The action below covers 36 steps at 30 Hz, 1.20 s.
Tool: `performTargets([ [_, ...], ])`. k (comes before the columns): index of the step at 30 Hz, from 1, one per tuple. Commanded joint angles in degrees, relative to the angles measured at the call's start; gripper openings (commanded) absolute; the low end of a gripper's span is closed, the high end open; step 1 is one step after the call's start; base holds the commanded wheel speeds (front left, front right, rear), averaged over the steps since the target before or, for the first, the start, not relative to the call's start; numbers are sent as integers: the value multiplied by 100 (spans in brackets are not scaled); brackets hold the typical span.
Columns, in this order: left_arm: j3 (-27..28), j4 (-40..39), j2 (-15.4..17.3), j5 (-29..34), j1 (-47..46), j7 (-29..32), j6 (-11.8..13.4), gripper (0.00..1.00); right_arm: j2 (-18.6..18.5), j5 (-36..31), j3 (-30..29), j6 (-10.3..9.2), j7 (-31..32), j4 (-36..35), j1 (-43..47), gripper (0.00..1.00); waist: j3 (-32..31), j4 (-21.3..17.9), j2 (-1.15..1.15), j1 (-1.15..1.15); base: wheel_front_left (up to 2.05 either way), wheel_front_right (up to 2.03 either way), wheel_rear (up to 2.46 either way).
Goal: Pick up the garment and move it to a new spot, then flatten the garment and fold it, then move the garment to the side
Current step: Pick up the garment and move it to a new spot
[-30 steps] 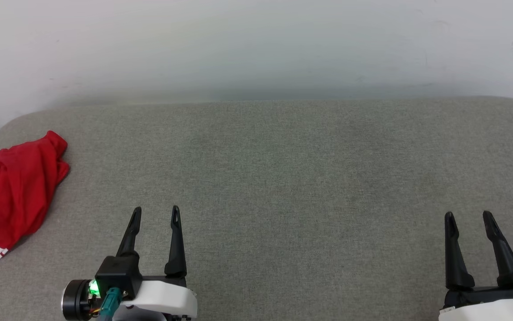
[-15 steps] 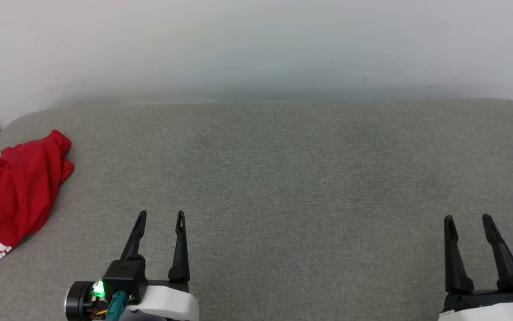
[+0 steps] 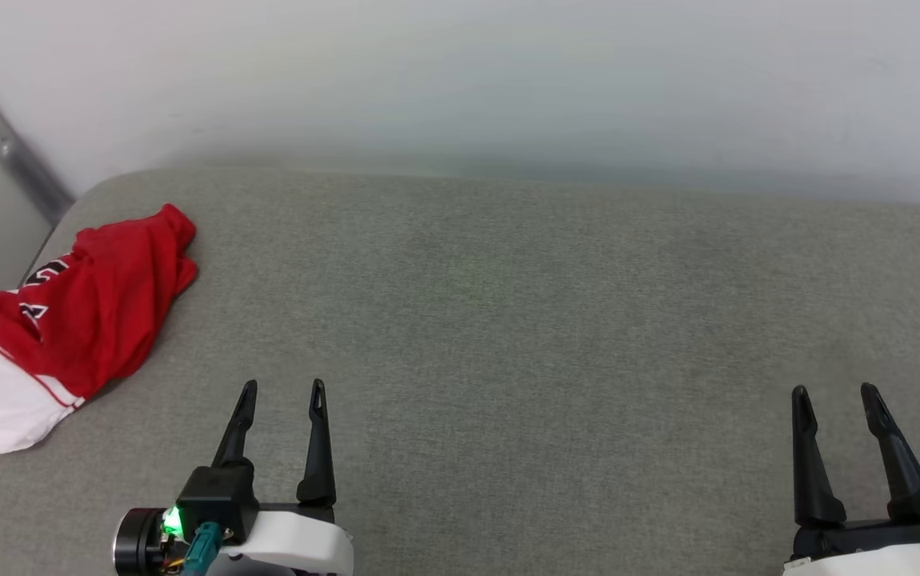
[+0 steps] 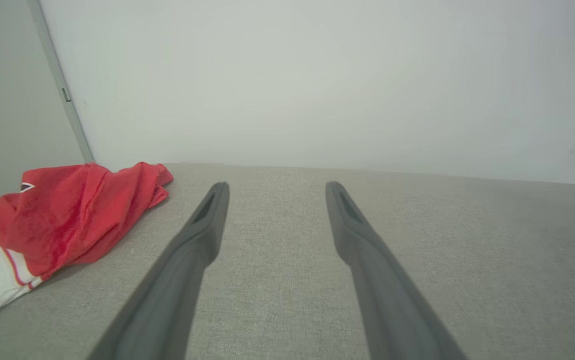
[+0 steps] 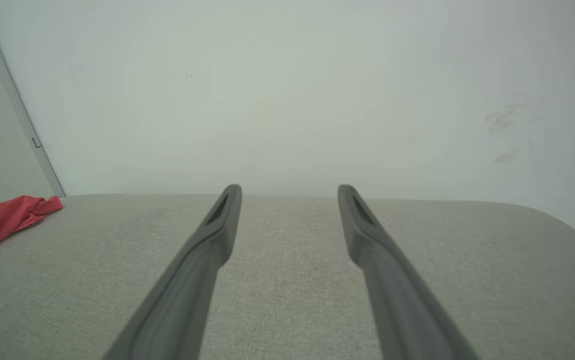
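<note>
I logged the garment (image 3: 88, 312) crumpled at the far left corner of the grey woven cushion (image 3: 524, 320): soft red cloth, black white-edged lettering partly showing, a white sleeve with red-striped trim at the left edge. Left gripper (image 3: 284, 386) and right gripper (image 3: 833, 389) stood spread wide, empty, over the near edge, neither touching the garment. Flat open cloth ran from the garment to the rounded far right corner.

The garment (image 3: 100, 308) is bright red, with a white sleeve edged in thin red-and-white stripes and black letters outlined in white. The padded surface (image 3: 508, 320) is a plain grey-beige weave, and the wall (image 3: 460, 80) is off-white. The left gripper (image 3: 282, 386) and the right gripper (image 3: 834, 390) have black fingers on white housings. A green light (image 3: 170, 522) glows on the left one.
</note>
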Motion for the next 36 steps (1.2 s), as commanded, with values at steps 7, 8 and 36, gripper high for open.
performTargets([
  [7,59,-47,-4,-91,-124,-16,58,100,5,-115,45,0,-12,-109,-11,100,128,729,0,0,0,0,0],
  [8,50,-45,-6,-88,-132,-16,52,100,6,-122,37,0,-12,-116,-18,100,144,824,0,0,0,0,0],
  [36,800,71,-5,-390,-851,-16,-156,100,5,-528,185,0,-12,-302,-365,100,709,1798,0,0,0,0,0],
])
